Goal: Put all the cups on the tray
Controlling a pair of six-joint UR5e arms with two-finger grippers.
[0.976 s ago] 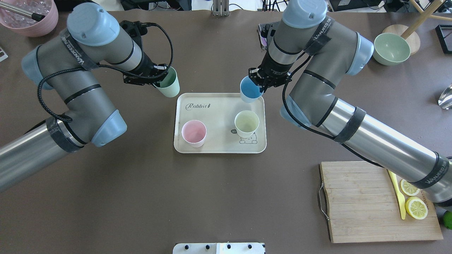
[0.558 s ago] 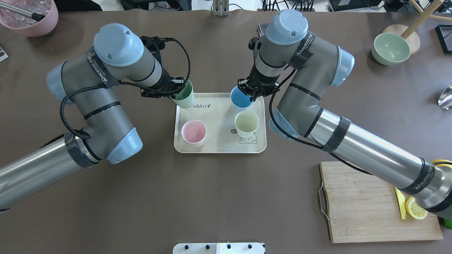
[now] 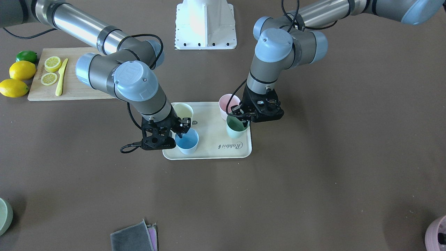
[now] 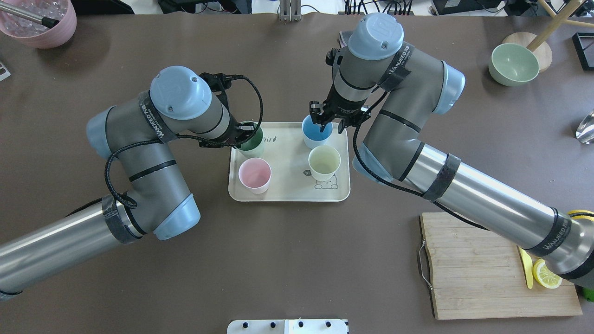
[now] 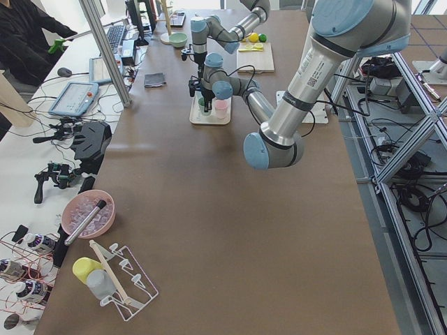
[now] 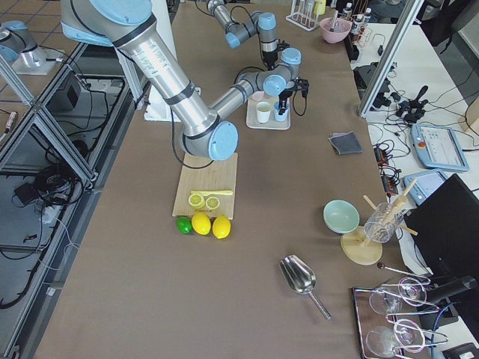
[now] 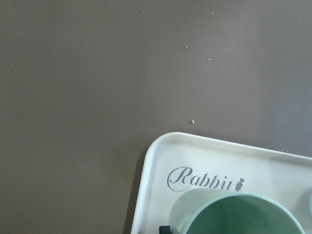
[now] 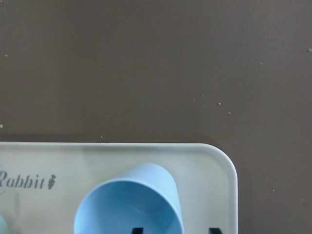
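Note:
The cream tray point(image 4: 287, 192) lies mid-table, also in the front view point(image 3: 209, 153). The pink cup point(image 4: 254, 175) and yellow cup point(image 4: 324, 162) stand on its near half. My left gripper point(image 4: 242, 136) is shut on the rim of the mint green cup point(image 4: 252, 143), which sits at the tray's far-left corner by the "Rabbit" script point(image 7: 204, 181). The light blue cup point(image 4: 317, 134) stands upright at the far-right corner. My right gripper point(image 4: 323, 125) is open, one finger inside and one outside the cup's rim point(image 8: 146, 195).
A wooden cutting board point(image 4: 468, 264) with lemon slices and a yellow knife lies at the near right. A pale-green bowl point(image 4: 514, 64) is far right and a mauve pot point(image 4: 39, 21) far left. Folded cloths point(image 3: 134, 237) lie beyond the tray.
Both arms moved inward and down. The green cup went from off the tray to its far-left corner. The blue cup went from tilted in the air to upright on the far-right corner.

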